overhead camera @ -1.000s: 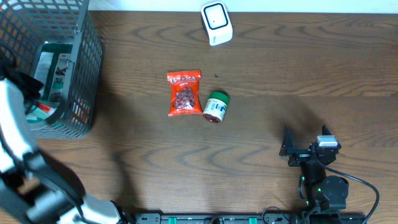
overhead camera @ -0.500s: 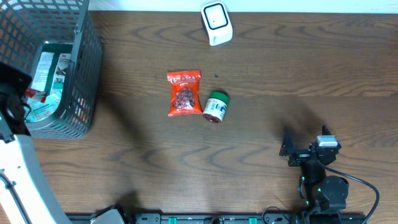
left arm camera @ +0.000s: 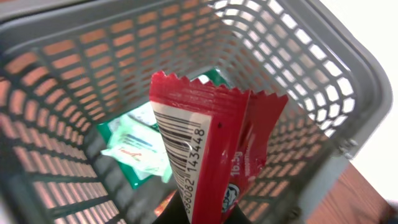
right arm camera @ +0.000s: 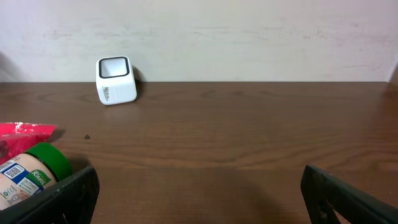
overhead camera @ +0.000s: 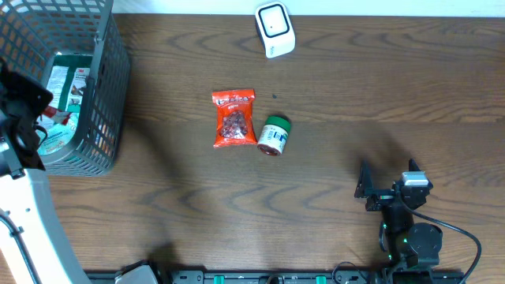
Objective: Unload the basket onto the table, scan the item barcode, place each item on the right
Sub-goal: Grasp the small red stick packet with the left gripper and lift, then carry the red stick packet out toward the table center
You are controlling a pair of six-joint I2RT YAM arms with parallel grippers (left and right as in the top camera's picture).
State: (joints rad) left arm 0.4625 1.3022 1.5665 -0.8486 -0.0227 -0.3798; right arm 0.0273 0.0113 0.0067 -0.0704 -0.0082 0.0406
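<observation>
Step in hand, as we judge it: lift out of the basket (overhead camera: 109,95) and carry to the scanner (overhead camera: 274,29). The left gripper (overhead camera: 25,110) hangs over the basket at the table's far left edge, jaws clamped on the red packet (left arm camera: 211,155). The packet stands upright above the mesh floor, barcode (left arm camera: 180,146) facing the wrist camera. Green-and-white packs (left arm camera: 134,149) lie below it.

To do this well, we advise:
- rise clear of the basket rim before travelling;
- keep the barcode panel flat, since the foil is creased;
- turn the striped face toward the scanner window.

The right gripper (overhead camera: 388,185) rests at the near right, jaws wide apart, holding nothing.

Surface: dark wood-grain table (overhead camera: 379,95), pale plain wall (right arm camera: 249,37) behind. An orange-red pouch (overhead camera: 233,118) and a green-lidded jar (overhead camera: 274,135) lie touching mid-table, in front of the scanner.
</observation>
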